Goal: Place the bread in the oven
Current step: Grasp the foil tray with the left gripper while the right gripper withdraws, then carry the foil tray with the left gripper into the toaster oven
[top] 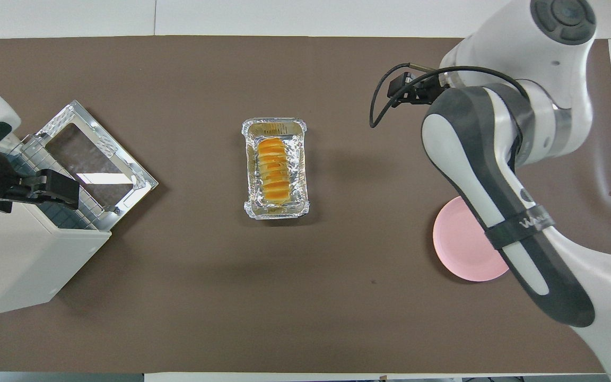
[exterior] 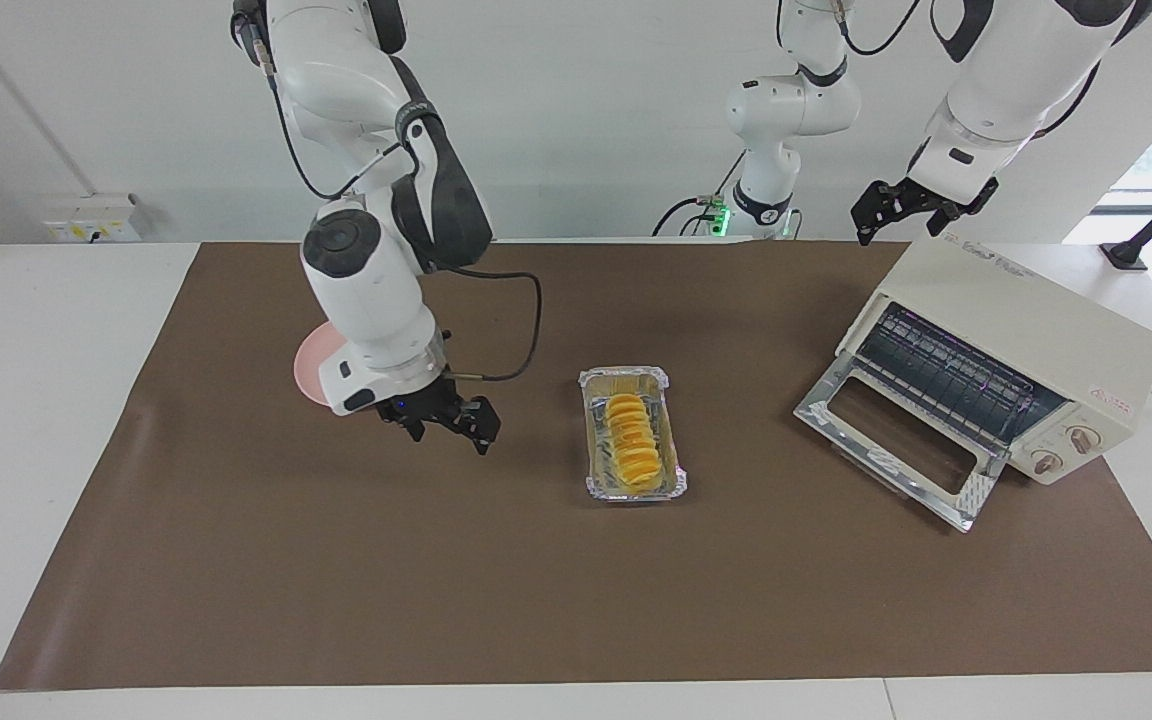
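Observation:
The bread [exterior: 631, 445] [top: 273, 170], a short row of golden slices, lies in a crinkled foil tray [exterior: 671, 487] [top: 275, 212] at the middle of the brown mat. The cream oven [exterior: 1026, 320] [top: 19, 260] stands at the left arm's end with its glass door [exterior: 891, 440] [top: 93, 159] folded down and its wire rack showing. My right gripper [exterior: 451, 422] hangs open and empty over the mat between the tray and the plate. My left gripper [exterior: 901, 222] [top: 56, 188] waits open over the oven's top.
A round pink plate [exterior: 311, 365] [top: 464, 249] lies toward the right arm's end, partly covered by the right arm. The brown mat [exterior: 576, 600] covers most of the white table.

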`<state>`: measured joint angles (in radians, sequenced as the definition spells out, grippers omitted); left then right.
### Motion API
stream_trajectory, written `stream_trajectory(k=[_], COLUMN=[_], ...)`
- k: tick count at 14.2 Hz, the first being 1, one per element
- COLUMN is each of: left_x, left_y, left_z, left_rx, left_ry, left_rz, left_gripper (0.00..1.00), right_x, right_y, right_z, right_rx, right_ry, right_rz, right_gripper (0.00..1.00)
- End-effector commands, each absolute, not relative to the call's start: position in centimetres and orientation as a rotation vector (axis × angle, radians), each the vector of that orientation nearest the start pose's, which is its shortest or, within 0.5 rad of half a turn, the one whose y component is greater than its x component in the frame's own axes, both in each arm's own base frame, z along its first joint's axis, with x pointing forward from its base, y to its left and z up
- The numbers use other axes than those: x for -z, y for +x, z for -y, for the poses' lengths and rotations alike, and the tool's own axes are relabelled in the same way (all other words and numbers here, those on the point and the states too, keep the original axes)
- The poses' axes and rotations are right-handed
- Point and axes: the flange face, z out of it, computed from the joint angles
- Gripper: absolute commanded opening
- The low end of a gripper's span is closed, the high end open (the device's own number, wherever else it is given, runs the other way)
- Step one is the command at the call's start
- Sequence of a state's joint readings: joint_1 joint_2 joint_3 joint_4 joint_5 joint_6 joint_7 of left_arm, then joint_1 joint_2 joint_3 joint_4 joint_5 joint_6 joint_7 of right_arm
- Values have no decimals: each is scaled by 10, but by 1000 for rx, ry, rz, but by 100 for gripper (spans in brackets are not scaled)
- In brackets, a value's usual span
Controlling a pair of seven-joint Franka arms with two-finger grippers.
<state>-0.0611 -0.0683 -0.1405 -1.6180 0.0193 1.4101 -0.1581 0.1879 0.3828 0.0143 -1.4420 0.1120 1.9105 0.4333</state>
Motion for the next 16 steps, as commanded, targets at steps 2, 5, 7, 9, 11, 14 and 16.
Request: stream_trajectory(k=[2, 5, 7, 9, 11, 14, 16], left_x=[-625, -592, -554, -527, -496, -450, -406], left_y=[522, 565, 583, 574, 572, 553, 538], left_z=[183, 281, 343, 387, 401, 440, 452], left_rx=[-225, -259, -197, -127, -93, -69, -98], left_ry=[-3191, -3188, -3181, -3177, -3169, -3172, -3108], left_rz=[-100, 43, 146, 73, 56, 80, 34], left_gripper=[100, 100, 100, 100, 100, 100, 100], right_x=[-513, -520, -537, -552, -571, -600, -611], right_y=[653, 643, 631, 617, 602, 573, 549], right_z=[-35, 21, 42, 62, 78, 83, 78], right_rx=[21, -20, -24, -51, -65, -116, -156], right_ry=[-2995, -3004, -3020, -3054, -3111, -3116, -3111], right_rz=[-199, -107, -64, -6, 88, 136, 136], right_gripper=[100, 100, 100, 100, 100, 100, 100])
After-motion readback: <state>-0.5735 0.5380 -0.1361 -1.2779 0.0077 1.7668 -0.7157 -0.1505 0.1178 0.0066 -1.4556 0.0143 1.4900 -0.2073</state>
